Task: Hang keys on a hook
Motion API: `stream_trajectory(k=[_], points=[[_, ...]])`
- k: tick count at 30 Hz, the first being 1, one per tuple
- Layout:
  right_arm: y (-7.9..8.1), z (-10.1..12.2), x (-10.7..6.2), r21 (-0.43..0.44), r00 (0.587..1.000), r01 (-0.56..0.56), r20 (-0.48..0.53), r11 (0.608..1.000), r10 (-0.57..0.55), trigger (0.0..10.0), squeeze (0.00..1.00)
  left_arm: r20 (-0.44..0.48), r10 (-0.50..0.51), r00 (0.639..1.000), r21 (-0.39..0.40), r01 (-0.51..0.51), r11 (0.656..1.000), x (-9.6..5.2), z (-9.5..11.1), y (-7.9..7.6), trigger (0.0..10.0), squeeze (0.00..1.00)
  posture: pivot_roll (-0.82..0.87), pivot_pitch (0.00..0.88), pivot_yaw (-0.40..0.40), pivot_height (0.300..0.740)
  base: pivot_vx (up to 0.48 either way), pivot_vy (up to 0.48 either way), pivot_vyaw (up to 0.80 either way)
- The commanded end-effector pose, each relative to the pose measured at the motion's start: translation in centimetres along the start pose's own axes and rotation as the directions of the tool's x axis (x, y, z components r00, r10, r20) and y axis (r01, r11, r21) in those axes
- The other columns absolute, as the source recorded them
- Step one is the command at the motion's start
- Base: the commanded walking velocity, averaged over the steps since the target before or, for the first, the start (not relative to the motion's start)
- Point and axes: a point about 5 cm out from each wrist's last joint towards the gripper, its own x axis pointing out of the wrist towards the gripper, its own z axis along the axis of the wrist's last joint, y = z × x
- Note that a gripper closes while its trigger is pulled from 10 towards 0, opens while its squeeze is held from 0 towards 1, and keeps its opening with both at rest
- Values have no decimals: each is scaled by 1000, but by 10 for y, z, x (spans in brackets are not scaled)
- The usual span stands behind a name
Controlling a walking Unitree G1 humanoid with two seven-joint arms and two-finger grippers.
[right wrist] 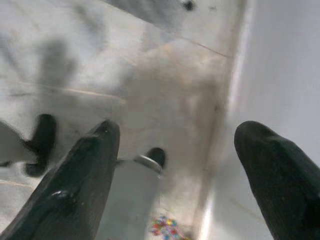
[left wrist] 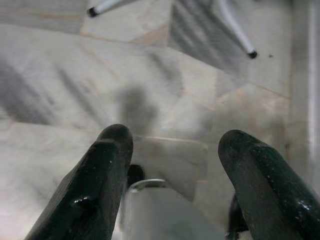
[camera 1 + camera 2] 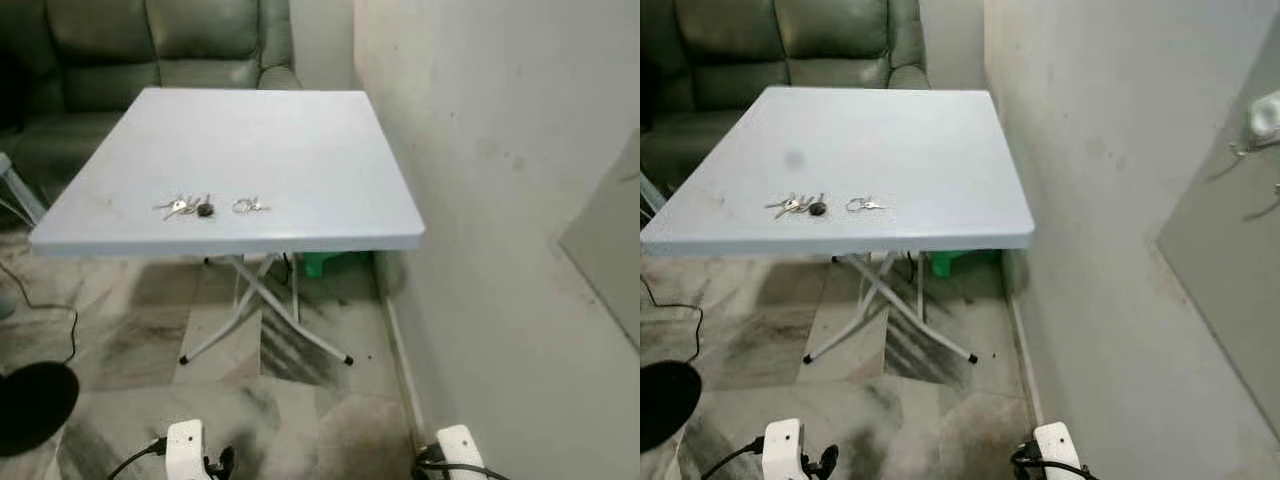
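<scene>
Nearest of all, the robot's two arms hang low over the marbled floor (image 3: 130, 400). The left gripper (image 2: 172, 150) points down at the floor tiles with its two black fingers (image 2: 95, 185) spread wide apart and nothing between them. The right gripper (image 1: 175, 150) hangs down beside the wall (image 3: 500, 200) on the right, and its fingers (image 1: 75, 190) are spread wide too, holding nothing. A black cable (image 3: 60, 320) lies on the floor at the left. A little farther off stands a light blue folding table (image 3: 300, 140) on crossed white legs (image 3: 262, 305). Something green (image 3: 325, 263) sits on the floor under the table, close to the wall. The keys (image 3: 185, 207) lie flat on the table top, near its near edge and toward the left. Just to the right of them lies a small key ring (image 3: 247, 205), a bit apart from the bunch. On the right wall, nearer than the table, is a grey panel with a white hook (image 3: 1264, 115) on it, well apart from the keys. Behind the table, at the far side, is a dark green sofa (image 3: 150, 50).
</scene>
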Motion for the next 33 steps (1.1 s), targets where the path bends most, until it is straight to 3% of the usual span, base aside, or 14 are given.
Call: stream_trajectory(k=[1, 32, 33], points=[[3, 5, 2, -2, 1000, -15, 19, 1000, 15, 10000, 0, 5, 10, 1000, 9, -10, 1000, 0, 2, 5, 10000, 0, -90, 0, -32, 732, 0, 431, 0], [7, 1, 1, 10, 999, -37, 15, 999, 37, 10000, 16, -2, 20, 1000, 10, -20, 1000, -1, -1, 6, 10000, 0, -82, 0, -38, 732, 0, 427, 0], [7, 1, 1, 9, 999, -36, 15, 999, 36, 10000, 1000, -2, 21, 1000, 9, -21, 1000, -1, -1, 6, 10000, 0, -83, 0, -38, 732, 0, 431, 0]])
